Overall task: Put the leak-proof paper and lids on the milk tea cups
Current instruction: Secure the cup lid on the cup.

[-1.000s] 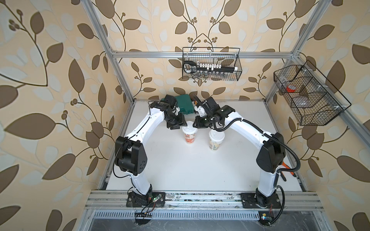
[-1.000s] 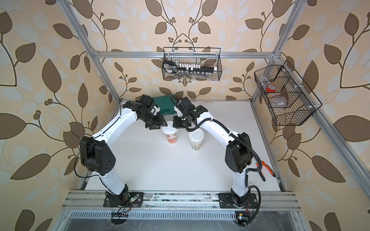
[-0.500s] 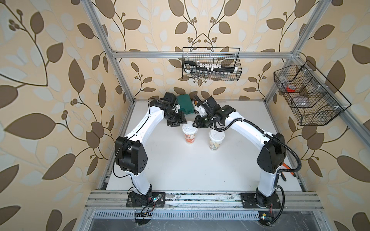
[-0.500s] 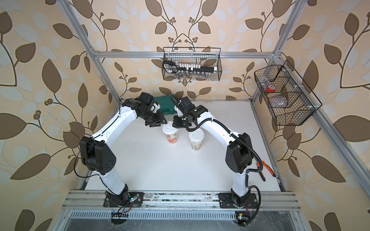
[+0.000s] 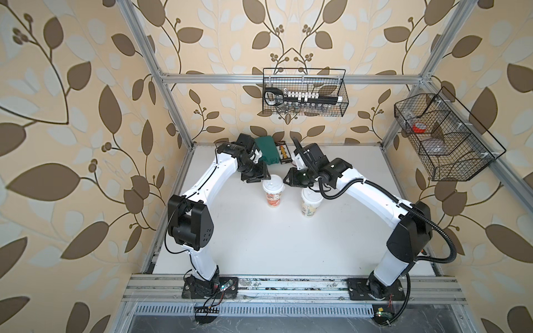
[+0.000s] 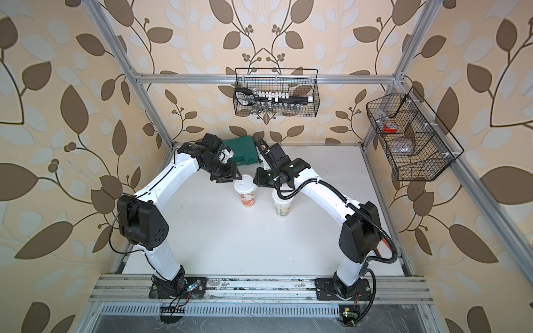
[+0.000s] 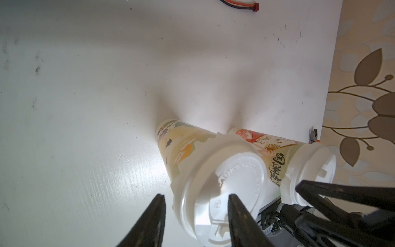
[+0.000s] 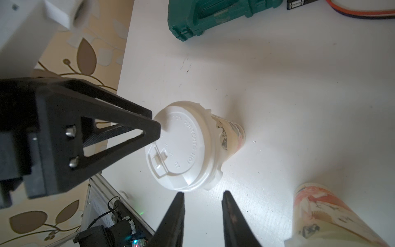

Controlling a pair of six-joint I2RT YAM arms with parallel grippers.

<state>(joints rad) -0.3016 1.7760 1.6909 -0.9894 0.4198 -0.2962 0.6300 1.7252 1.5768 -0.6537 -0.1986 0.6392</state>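
Note:
Two milk tea cups stand mid-table, both capped with white lids: the left cup (image 5: 272, 191) (image 6: 245, 192) with red-orange print facing front, and the right cup (image 5: 310, 203) (image 6: 282, 206) with green-beige print. The leak-proof paper (image 8: 214, 179) (image 7: 205, 142) shows only as a crinkled film edge sticking out under the left cup's lid (image 8: 181, 147) (image 7: 235, 181). My left gripper (image 5: 259, 180) (image 7: 195, 198) is open, with one fingertip (image 8: 155, 128) at that lid's back-left rim. My right gripper (image 5: 288, 180) (image 8: 202, 194) hovers open and empty by the lid's right rim.
A green case (image 5: 266, 150) (image 8: 213, 15) and a small charger board (image 5: 281, 150) lie at the back of the table. Wire baskets hang on the back wall (image 5: 304, 98) and the right wall (image 5: 441, 135). The table's left edge (image 8: 119, 96) runs well away from the cups.
My right jaws have parted a little and the left jaws have narrowed slightly. My right arm has shifted to the right; the left arm and both cups have barely moved.

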